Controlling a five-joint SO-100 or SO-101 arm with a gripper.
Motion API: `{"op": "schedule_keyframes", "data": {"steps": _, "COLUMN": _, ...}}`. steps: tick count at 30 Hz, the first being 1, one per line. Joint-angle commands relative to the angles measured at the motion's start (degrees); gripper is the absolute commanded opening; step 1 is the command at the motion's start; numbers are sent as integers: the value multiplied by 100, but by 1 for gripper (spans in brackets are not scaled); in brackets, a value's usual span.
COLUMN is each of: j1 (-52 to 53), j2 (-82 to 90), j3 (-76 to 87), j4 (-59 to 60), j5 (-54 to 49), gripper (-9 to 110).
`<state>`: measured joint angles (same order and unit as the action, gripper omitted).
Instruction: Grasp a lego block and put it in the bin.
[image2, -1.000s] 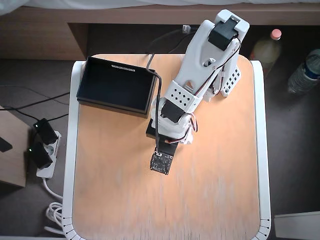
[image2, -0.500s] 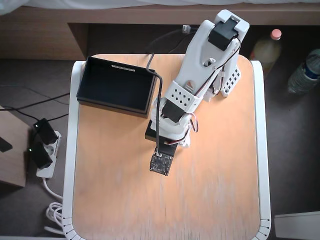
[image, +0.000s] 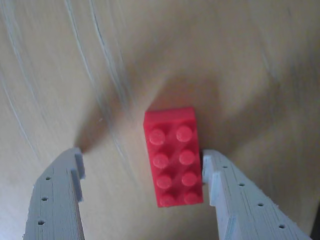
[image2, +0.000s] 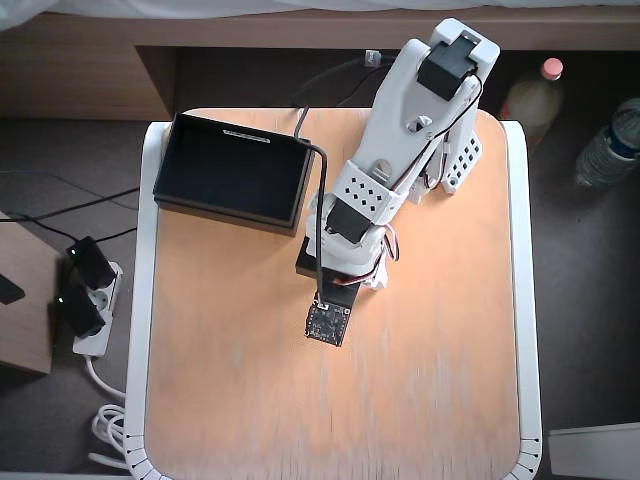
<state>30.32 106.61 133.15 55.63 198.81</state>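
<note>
In the wrist view a red lego block lies flat on the wooden table, studs up. My gripper is open around it. The right finger touches the brick's right side; the left finger stands well apart from it. In the overhead view the arm hides the brick and the fingers. The black bin sits at the table's back left, and nothing shows inside it.
The arm's base stands at the table's back right. The wrist camera board sticks out over the table's middle. Bottles stand on the floor to the right and a power strip lies to the left.
The wrist and its camera board have shifted slightly to the right over the table. The bin has not moved.
</note>
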Motion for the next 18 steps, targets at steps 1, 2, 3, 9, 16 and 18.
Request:
{"op": "schedule_keyframes", "data": {"steps": 1, "j1": -26, "j2": 123, "j3": 0, "j4": -141, "j5": 53, "gripper": 22}}
{"op": "schedule_keyframes", "data": {"steps": 2, "j1": -26, "j2": 123, "j3": 0, "j4": -141, "j5": 53, "gripper": 21}}
{"op": "schedule_keyframes", "data": {"steps": 3, "j1": -18, "j2": 123, "j3": 0, "j4": -141, "j5": 53, "gripper": 21}}
{"op": "schedule_keyframes", "data": {"steps": 9, "j1": 62, "j2": 114, "j3": 0, "j4": -141, "j5": 123, "gripper": 10}}
{"op": "schedule_keyframes", "data": {"steps": 16, "j1": 123, "j2": 114, "j3": 0, "j4": -141, "j5": 149, "gripper": 0}}
{"op": "schedule_keyframes", "data": {"steps": 18, "j1": 141, "j2": 123, "j3": 0, "j4": -141, "j5": 158, "gripper": 0}}
